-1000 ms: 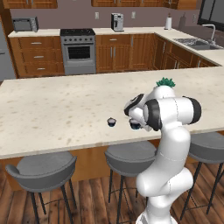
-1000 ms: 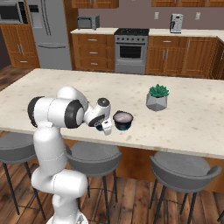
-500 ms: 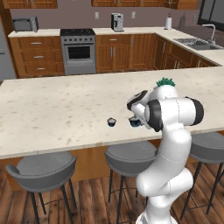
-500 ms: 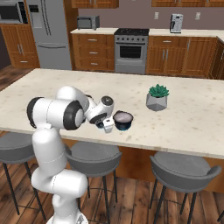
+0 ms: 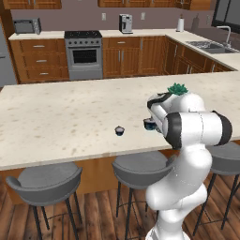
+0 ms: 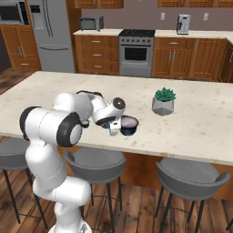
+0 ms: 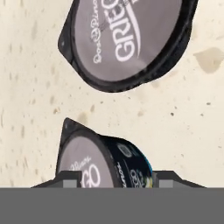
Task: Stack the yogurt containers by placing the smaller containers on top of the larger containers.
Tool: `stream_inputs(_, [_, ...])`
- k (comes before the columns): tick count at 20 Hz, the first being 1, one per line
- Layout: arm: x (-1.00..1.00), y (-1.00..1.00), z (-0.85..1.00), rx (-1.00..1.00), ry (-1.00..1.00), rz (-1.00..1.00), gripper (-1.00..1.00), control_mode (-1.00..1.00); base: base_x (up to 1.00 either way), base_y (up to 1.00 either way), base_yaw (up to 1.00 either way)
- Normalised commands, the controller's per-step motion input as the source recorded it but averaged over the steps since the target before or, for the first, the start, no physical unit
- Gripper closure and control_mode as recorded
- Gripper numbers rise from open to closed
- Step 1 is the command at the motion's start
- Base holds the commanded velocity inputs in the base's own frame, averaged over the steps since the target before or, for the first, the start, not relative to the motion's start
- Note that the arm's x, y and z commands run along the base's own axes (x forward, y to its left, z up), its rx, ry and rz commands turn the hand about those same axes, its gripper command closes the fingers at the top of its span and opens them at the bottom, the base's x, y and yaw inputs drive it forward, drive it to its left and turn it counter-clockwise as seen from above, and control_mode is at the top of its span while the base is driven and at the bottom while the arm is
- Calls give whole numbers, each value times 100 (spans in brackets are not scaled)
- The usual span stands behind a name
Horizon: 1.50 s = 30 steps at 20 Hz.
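The gripper (image 7: 114,180) pinches the mid-sized yogurt cup (image 7: 98,164) between its fingertips; the widest yogurt cup (image 7: 127,39) lies just ahead, apart.

Three yogurt cups (image 7: 127,39), one plant (image 6: 163,101)

Even, soft light — slightly blurry

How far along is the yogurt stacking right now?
Nothing is stacked yet. The tiniest cup sits alone on the island counter, apart from the others. The hand has lifted the mid-sized cup off the counter, its fingers on either side of it, right beside the widest cup. Still left: mid-sized cup onto the widest, then the tiniest on top.
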Motion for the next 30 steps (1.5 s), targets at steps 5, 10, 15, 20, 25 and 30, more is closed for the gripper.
stream_inputs(5, [-20,0,61,2,0,-6,100,-100,0,0,0])
stream_inputs(10, [-16,0,63,0,0,-8,100,-100,0,0,0])
stream_inputs(15, [-24,-3,53,0,0,-7,100,-100,0,0,0])
stream_inputs(20, [-36,-38,26,0,0,-5,100,-100,0,0,0])
stream_inputs(25, [-44,-53,14,3,-3,0,100,-100,0,0,0])
stream_inputs(30, [-14,-16,3,2,-11,0,100,-100,0,0,0])
